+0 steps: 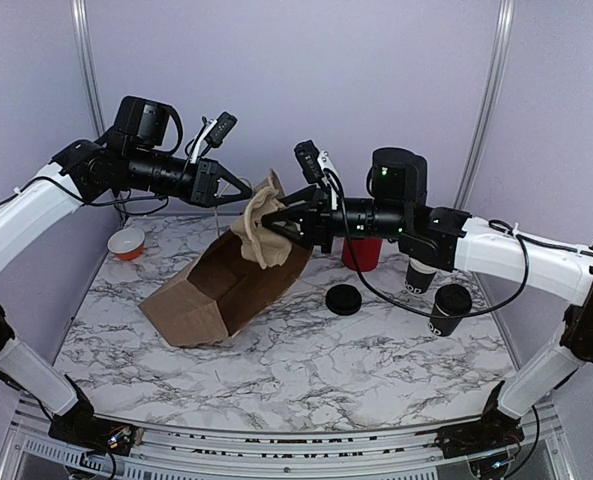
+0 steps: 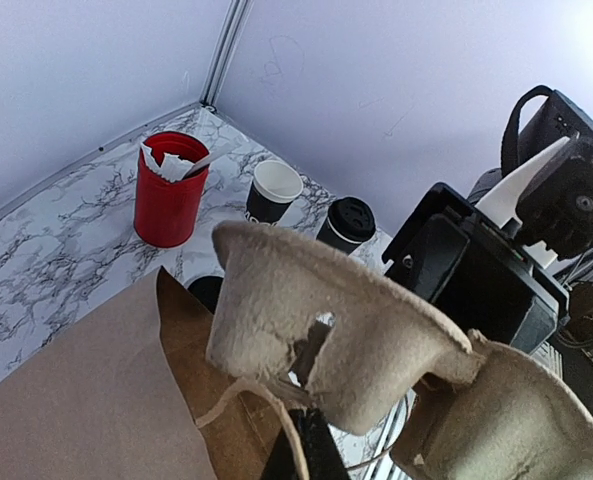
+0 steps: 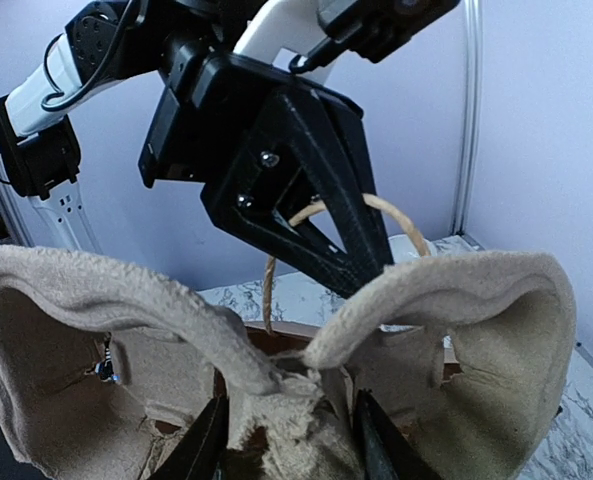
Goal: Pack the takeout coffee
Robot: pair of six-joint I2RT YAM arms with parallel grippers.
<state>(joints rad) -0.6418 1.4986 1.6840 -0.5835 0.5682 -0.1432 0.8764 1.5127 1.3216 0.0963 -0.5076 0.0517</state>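
Standing upright at the far right of the marble-patterned table (image 1: 306, 370), the small black paper cup with white lettering (image 1: 417, 280) is well apart from the brown paper bag (image 1: 216, 290), which is tilted, mouth up, left of centre. From overhead the right arm hides the cup's mouth. The left wrist view shows it open and white inside, between a taller red cup holding white sticks (image 1: 360, 255) and a lidded black cup (image 1: 450, 312).

The right gripper (image 1: 281, 218) holds a beige moulded-pulp cup carrier (image 1: 259, 235) in the air above the bag. Its own camera shows a finger on each side of the carrier's middle ridge.

The left gripper (image 1: 244, 188) is closed. The bag's twine handle (image 3: 404, 225) curves across its fingers, though I cannot tell if it is pinched.
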